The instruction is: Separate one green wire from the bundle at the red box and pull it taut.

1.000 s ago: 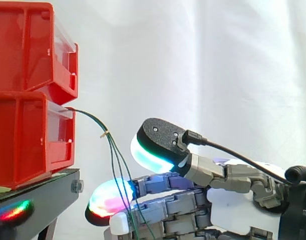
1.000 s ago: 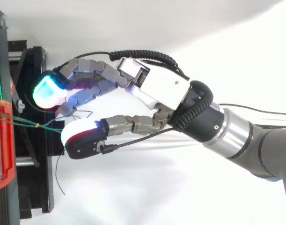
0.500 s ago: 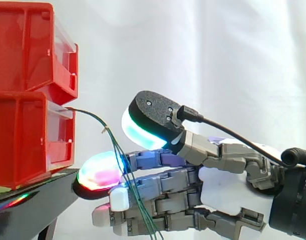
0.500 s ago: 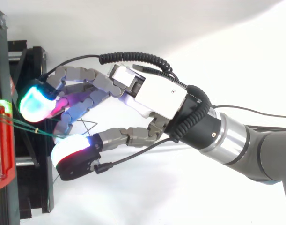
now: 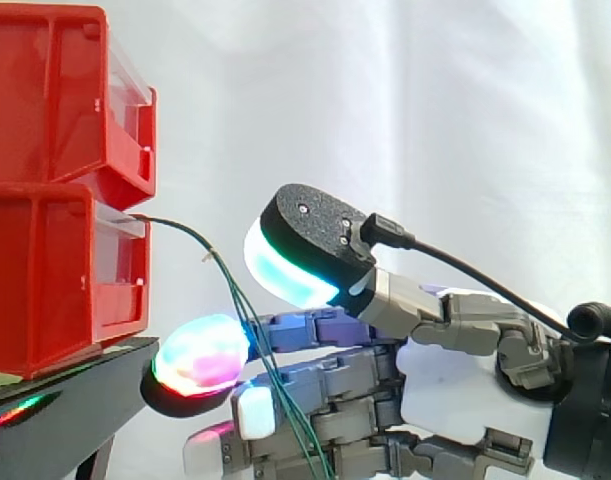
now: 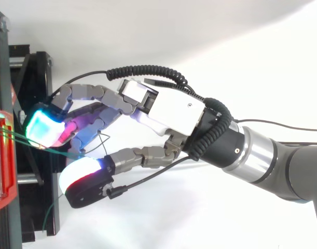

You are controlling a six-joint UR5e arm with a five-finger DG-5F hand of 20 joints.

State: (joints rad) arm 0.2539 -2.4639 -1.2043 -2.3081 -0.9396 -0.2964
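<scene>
Several thin green wires (image 5: pixel 228 289) leave the lower red bin (image 5: pixel 60 270) in one bundle, bend at a small tie, and hang down across my fingers. From above, the green wires (image 6: pixel 23 140) run from the red bin (image 6: pixel 3 194) to my glowing fingertips (image 6: pixel 42 128). My hand (image 5: pixel 455 400) reaches in from the right, its fingers stretched under the wires and the thumb pad (image 5: pixel 290 272) raised above them with a gap between. The wires pass between thumb and fingers without being pinched. In the top view the hand (image 6: pixel 174 111) is spread, the thumb apart from the fingers.
A second red bin (image 5: pixel 55 100) sits stacked on the lower one. Both stand on a black stand (image 5: pixel 80 405), whose edge lies just beside my fingertips. A loose green wire end (image 6: pixel 48 220) trails over the black stand (image 6: pixel 36 67). A white curtain is behind.
My hand has moved toward the bins and risen, so its fingers now lie under the hanging wires. The thumb has stayed apart from the fingers in the top view.
</scene>
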